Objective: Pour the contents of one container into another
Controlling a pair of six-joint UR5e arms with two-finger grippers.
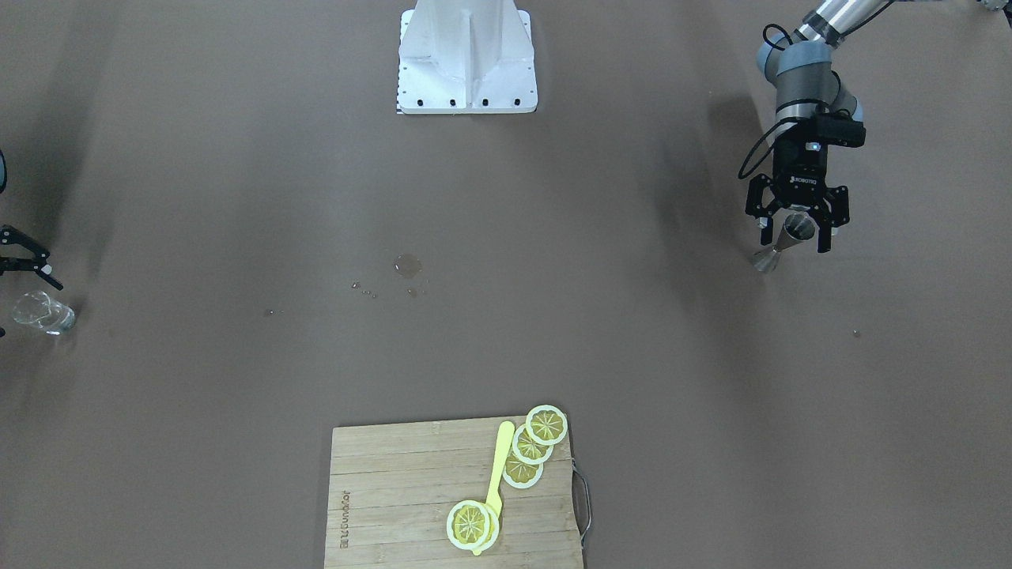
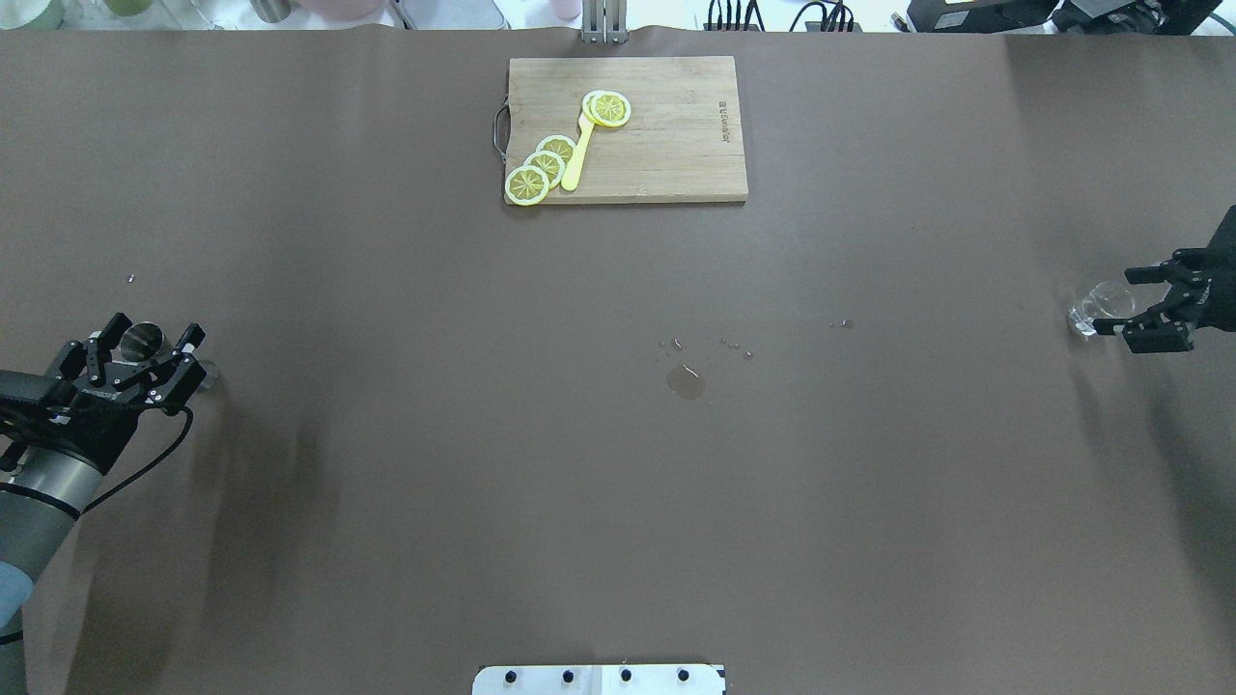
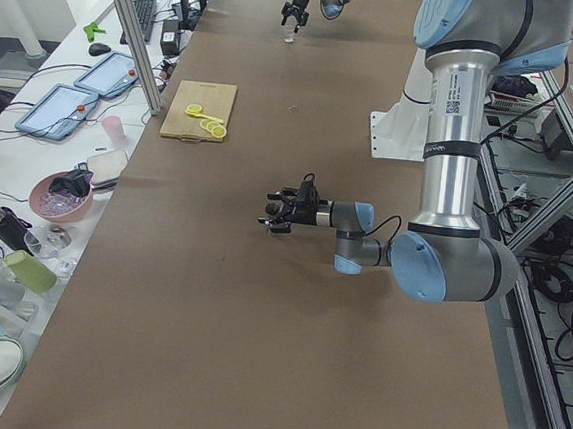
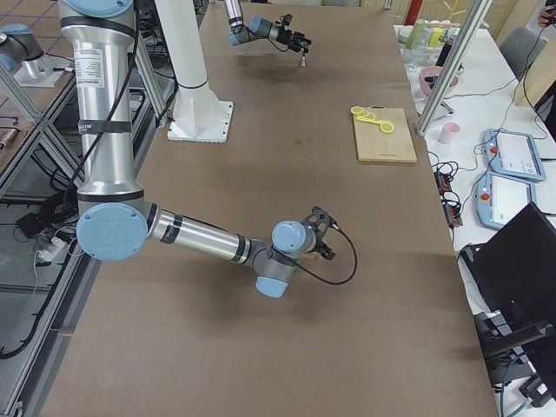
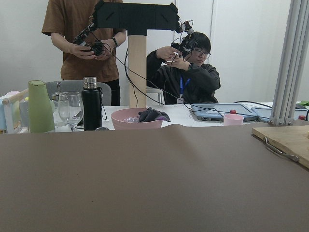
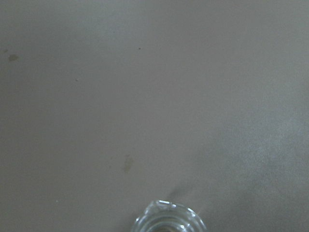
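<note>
The dark metal jigger (image 1: 791,239) stands upright on the brown table at the robot's far left, also seen from above as the jigger (image 2: 145,338). My left gripper (image 2: 157,330) is open, with a finger on each side of the jigger and a gap to both. At the far right of the table stands the clear glass cup (image 2: 1099,307), seen too as the cup (image 1: 43,314). My right gripper (image 2: 1130,302) is open wide just beside the cup, its fingertips on either side of its rim. Only the cup rim (image 6: 169,220) shows at the bottom of the right wrist view.
A wooden cutting board (image 2: 676,145) with lemon slices (image 2: 546,164) and a yellow knife (image 2: 576,159) lies at the far middle. A small puddle (image 2: 686,383) and droplets mark the table centre. The robot base (image 1: 466,59) stands at the near edge. People are beyond the far edge.
</note>
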